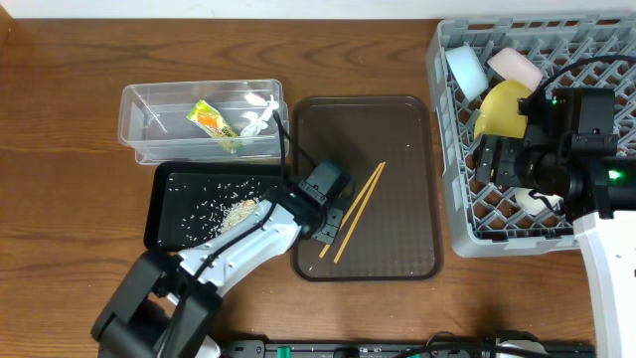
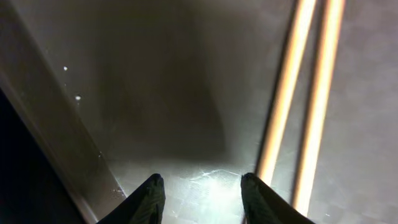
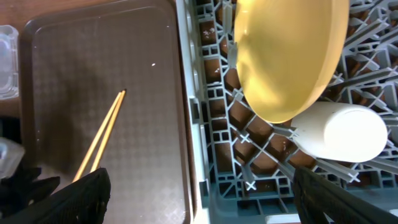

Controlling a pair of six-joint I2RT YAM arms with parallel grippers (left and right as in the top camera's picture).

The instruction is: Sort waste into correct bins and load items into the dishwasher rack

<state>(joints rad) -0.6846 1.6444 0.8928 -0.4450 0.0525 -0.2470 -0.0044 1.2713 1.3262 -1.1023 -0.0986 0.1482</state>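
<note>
Two wooden chopsticks (image 1: 360, 211) lie side by side on the brown tray (image 1: 397, 139). My left gripper (image 1: 326, 227) is open and empty, low over the tray just left of them; in the left wrist view (image 2: 202, 186) the chopsticks (image 2: 305, 93) run past its right finger. The grey rack (image 1: 449, 189) holds a light blue bowl (image 1: 463, 68), a pink bowl (image 1: 514, 66), a yellow plate (image 1: 502, 107) and a white cup (image 1: 527, 202). My right gripper (image 1: 497, 164) is wide open and empty above the rack's left edge (image 3: 199, 186), near the plate (image 3: 292, 56) and cup (image 3: 339, 132).
The clear tub (image 1: 149, 119) holds the green-yellow wrapper (image 1: 211, 119) and a white plastic scrap (image 1: 256, 121). The black tray (image 1: 174, 224) holds scattered rice scraps (image 1: 234, 211). In the right wrist view the chopsticks (image 3: 102, 134) lie on the brown tray (image 3: 149, 74) beside the rack (image 3: 217, 124).
</note>
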